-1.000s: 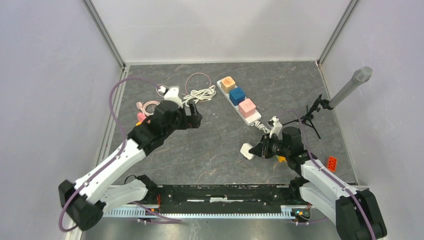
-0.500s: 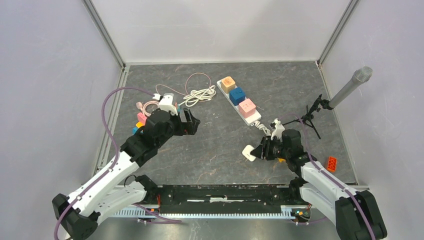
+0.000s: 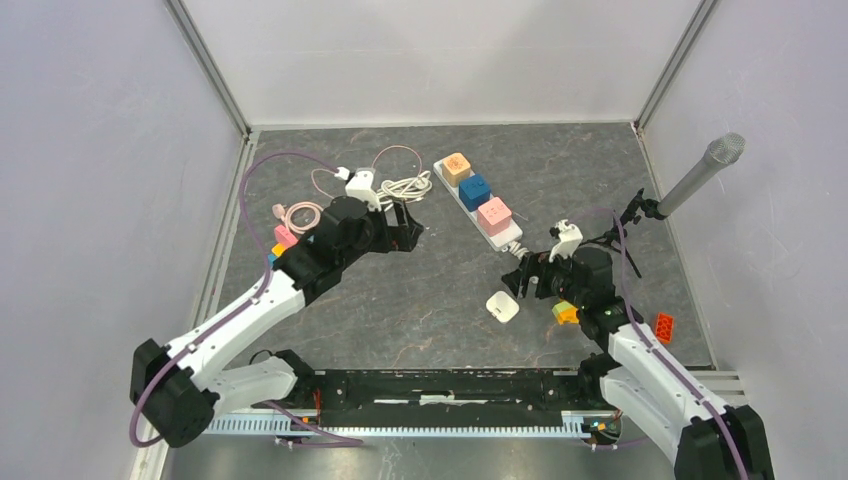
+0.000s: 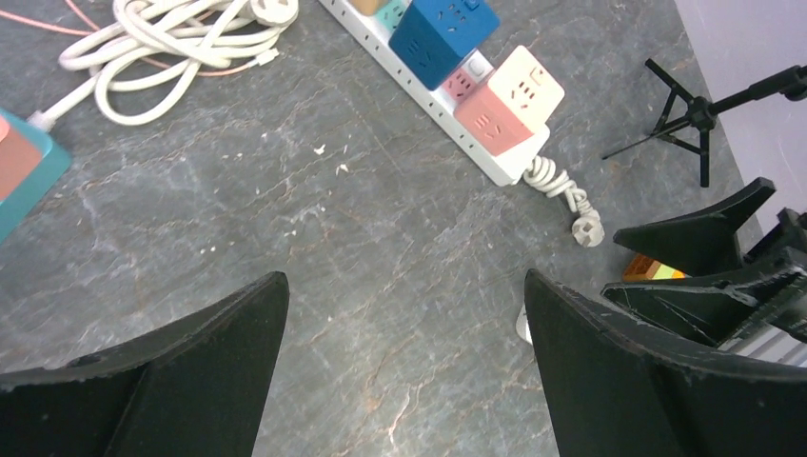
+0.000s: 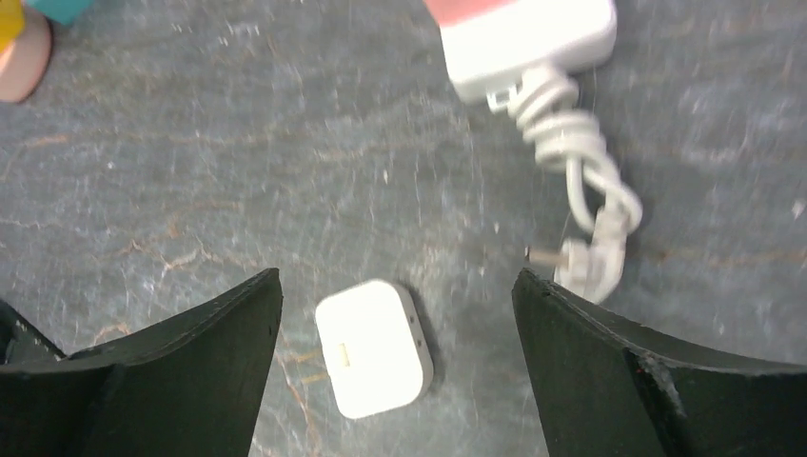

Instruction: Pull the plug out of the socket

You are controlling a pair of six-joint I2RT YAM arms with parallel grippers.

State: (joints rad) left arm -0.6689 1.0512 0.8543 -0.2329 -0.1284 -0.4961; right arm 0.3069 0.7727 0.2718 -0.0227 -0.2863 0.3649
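Rounded-square white plug (image 5: 373, 347) on veined grey table (image 5: 190, 143), left gripper (image 4: 404, 278) and right gripper (image 5: 395, 276) splayed, empty

A: What is the table (image 3: 420, 290) made of?
B: It looks like dark grey stone, matt, with pale veins and a few light scuffs.
A: And the plug (image 5: 374, 347)?
B: Smooth white plastic with a faint sheen. The strip (image 5: 528, 43) is the same white plastic. Its cubes (image 3: 474, 190) are coloured plastic and look more matt.
A: The cord (image 4: 162, 33)?
B: White, smooth and rubbery-looking.
A: The right fingers (image 5: 619, 381)?
B: Matt black plastic with fine layered ridges, rough along the edges.
A: The mic (image 3: 722, 152)?
B: It looks like grey metal with a mesh head and a dull shine.
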